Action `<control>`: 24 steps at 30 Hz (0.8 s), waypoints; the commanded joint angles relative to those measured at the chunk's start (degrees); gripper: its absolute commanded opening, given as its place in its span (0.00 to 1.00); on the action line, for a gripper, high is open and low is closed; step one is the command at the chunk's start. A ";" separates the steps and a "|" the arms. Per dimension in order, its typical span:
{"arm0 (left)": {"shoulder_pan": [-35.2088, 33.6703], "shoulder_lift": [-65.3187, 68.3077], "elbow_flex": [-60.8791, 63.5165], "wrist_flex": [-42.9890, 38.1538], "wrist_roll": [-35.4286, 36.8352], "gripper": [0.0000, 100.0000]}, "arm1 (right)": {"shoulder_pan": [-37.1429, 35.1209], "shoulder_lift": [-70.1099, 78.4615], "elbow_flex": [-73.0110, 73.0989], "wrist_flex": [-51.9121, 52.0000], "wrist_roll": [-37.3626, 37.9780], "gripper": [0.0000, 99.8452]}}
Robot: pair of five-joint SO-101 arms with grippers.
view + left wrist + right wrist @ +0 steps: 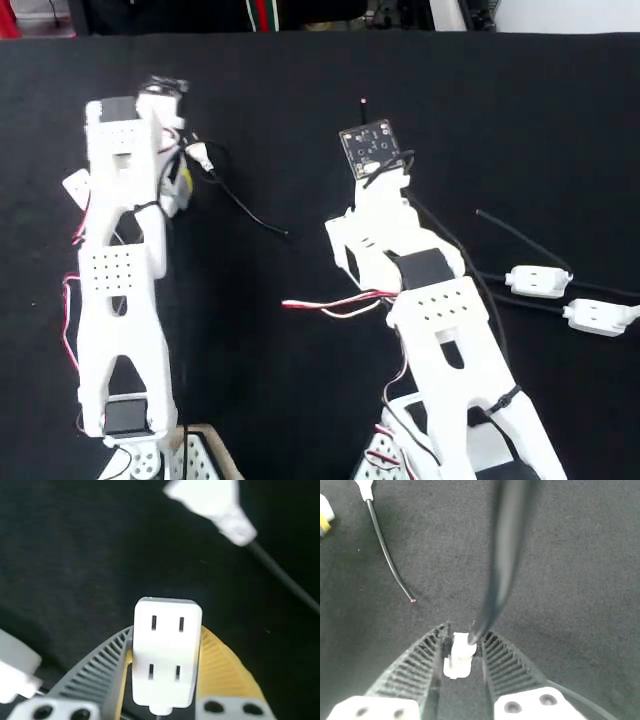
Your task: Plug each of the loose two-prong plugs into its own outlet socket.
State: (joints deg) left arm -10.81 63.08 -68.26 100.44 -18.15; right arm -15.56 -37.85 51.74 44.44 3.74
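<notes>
Smooth white rect. outlet block (167, 650) is clamped in ribbed left gripper (166, 631). Small white plug (457, 662), black cord (505, 555), is pinched by right gripper (462, 636). Two oblong outlet blocks are seen in high view.

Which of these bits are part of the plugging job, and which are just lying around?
For the job:
outlet block, held in the left tool
white plug, held in the right tool
loose plug beside the block
two white outlet blocks, plugs already in them, at the table's right

Lying about:
black tablecloth
</notes>
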 commanded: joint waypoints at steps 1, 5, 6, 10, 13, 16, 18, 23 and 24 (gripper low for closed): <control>6.29 -12.75 12.70 0.62 -0.97 0.03 | 3.25 -0.40 -4.53 -0.18 0.26 0.01; 12.35 -28.22 28.35 0.18 -2.46 0.03 | 4.22 -0.48 -5.05 0.18 0.18 0.01; 13.58 -32.70 32.40 -0.62 -2.46 0.03 | 4.22 -0.48 -5.05 0.26 0.18 0.01; 15.69 -50.29 54.46 -9.85 -2.46 0.03 | 4.13 -0.48 -5.14 0.26 0.18 0.01; 15.87 -63.30 76.18 -22.33 -2.46 0.03 | 4.04 -0.48 -5.14 0.26 0.18 0.01; 15.87 -76.40 96.66 -33.58 -3.87 0.03 | 3.96 -0.48 -5.14 0.35 0.18 0.01; 15.96 -84.40 108.44 -39.30 -6.33 0.03 | 3.87 -0.48 -5.14 0.97 0.18 0.01; 15.87 -101.54 128.48 -46.68 -13.27 0.03 | 4.04 -1.63 -6.02 3.08 0.09 0.01; 16.13 -104.18 131.03 -47.38 -15.21 0.03 | 4.04 -2.33 -6.02 3.43 0.00 0.01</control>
State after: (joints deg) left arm 4.40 -27.47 49.36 57.80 -27.38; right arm -12.22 -37.85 50.15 46.46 3.82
